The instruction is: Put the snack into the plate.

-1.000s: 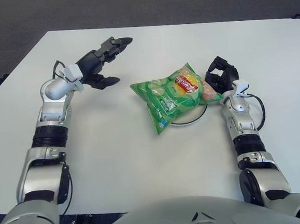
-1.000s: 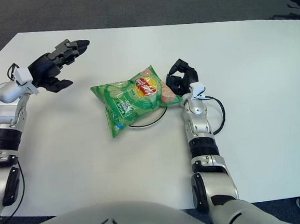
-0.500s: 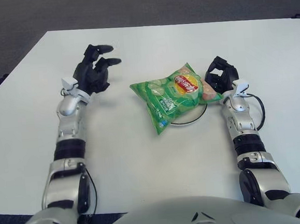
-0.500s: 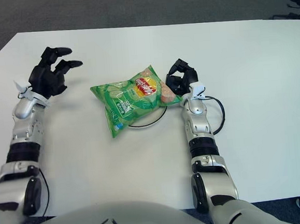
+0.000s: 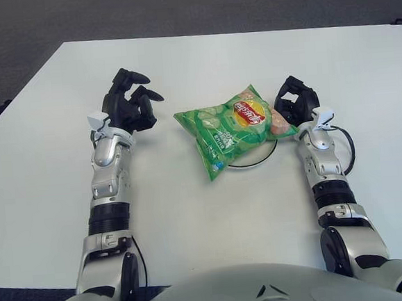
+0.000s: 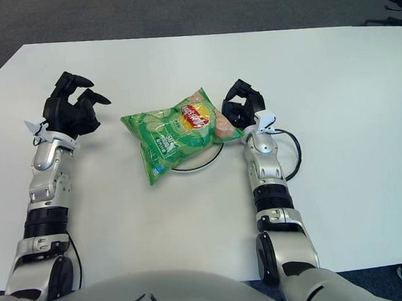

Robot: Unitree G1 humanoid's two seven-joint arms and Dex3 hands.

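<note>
A green snack bag (image 5: 232, 127) with a red and yellow logo lies across a white plate whose dark rim (image 5: 251, 165) shows only below the bag. My left hand (image 5: 129, 107) is to the left of the bag, a short gap away, fingers loosely bent and holding nothing. My right hand (image 5: 296, 101) shows at the bag's right corner, fingers loosely curled with nothing visibly in them.
Everything sits on a white table (image 5: 192, 221) with dark floor beyond its far edge. A black cable (image 5: 347, 149) loops beside my right wrist.
My left arm has swung to the right, turning the hand to point more forward, and its fingers went from stretched out to bent. The bag and right hand have not moved.
</note>
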